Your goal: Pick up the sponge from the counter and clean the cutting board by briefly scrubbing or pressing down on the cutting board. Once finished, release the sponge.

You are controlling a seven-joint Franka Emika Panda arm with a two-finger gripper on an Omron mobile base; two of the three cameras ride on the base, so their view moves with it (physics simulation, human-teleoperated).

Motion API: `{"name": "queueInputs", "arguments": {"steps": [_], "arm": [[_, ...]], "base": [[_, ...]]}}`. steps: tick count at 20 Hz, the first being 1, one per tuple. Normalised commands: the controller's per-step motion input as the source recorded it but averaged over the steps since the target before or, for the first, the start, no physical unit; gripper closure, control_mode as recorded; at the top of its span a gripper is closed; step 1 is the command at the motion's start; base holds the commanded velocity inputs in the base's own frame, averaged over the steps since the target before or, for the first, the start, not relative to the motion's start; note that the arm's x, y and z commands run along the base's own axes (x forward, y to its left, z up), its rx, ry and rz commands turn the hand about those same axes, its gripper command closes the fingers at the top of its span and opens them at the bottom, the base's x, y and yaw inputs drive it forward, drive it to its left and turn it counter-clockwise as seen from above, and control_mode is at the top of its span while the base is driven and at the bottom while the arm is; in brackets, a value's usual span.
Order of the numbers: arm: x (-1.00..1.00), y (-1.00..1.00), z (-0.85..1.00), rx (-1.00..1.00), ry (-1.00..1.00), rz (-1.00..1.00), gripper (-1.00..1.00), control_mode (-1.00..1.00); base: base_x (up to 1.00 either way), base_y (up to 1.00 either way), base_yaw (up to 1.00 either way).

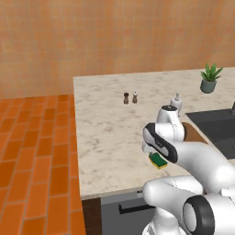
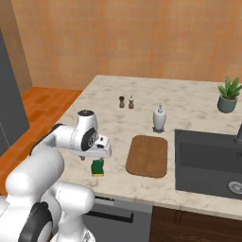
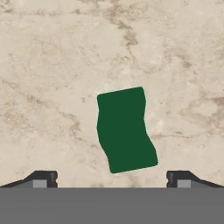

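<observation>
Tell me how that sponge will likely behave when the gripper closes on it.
The sponge is probably soft: its long edges look wavy, so expect it to squash between the fingers. It lies flat on the counter, so rolling or tipping seems unlikely. Small foam block, likely light; the open gripper should lift it easily.

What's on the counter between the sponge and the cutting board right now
Nothing: in the right base view, only bare counter separates the sponge from the cutting board. The soap dispenser stands beyond the board, not between them.
</observation>
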Motion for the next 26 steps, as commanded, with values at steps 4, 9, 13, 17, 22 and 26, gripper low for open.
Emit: {"name": "queueInputs", "arguments": {"steps": [4, 9, 13, 17, 22, 26], "arm": [[0.08, -0.01, -0.32, 0.0, 0.0, 0.0, -1.0, -1.0], [0.0, 0.0, -0.3, 0.0, 0.0, 0.0, -1.0, -1.0], [0.01, -0.01, -0.28, 0.0, 0.0, 0.0, -1.0, -1.0], [0.11, -0.02, -0.16, 0.0, 0.0, 0.0, -1.0, -1.0], [0.12, -0.09, -0.01, 0.0, 0.0, 0.01, -1.0, -1.0], [0.08, -0.01, -0.1, 0.0, 0.0, 0.0, -1.0, -1.0]], "base": [[0.0, 0.0, 0.0], [0.0, 0.0, 0.0], [0.0, 0.0, 0.0], [0.0, 0.0, 0.0], [0.0, 0.0, 0.0], [0.0, 0.0, 0.0]]}}
